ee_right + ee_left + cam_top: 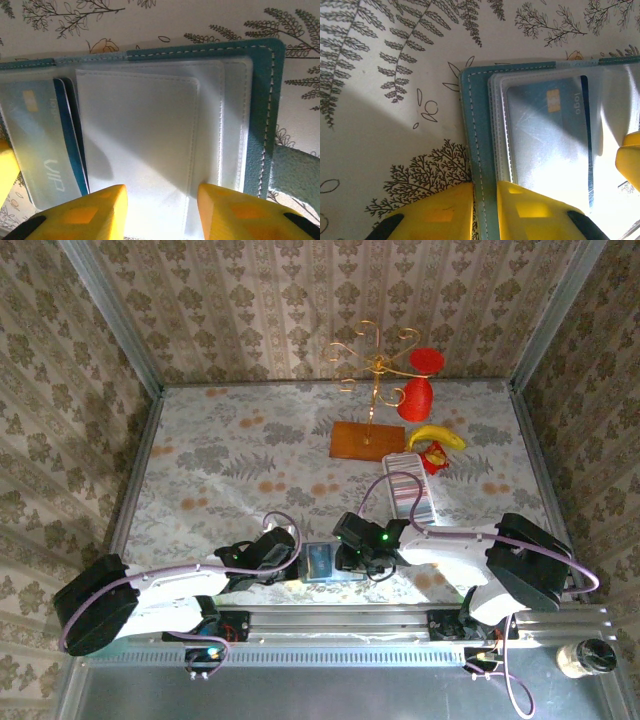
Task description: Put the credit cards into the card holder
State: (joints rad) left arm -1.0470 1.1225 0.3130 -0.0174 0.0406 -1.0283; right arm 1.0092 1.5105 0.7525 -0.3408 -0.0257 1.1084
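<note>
The teal card holder lies open on the table between my two grippers. My left gripper is shut on the card holder's stitched teal edge. A teal-blue credit card sits under the clear sleeve on that side. My right gripper stands open over the other panel, its fingers apart above an empty clear pocket. The blue card marked VIP lies to its left, and the holder's teal border runs down the right.
A long whitish tray lies behind the right arm. Further back are an orange-brown board with a gold wire stand, a banana and red items. Patterned walls close in three sides of the table.
</note>
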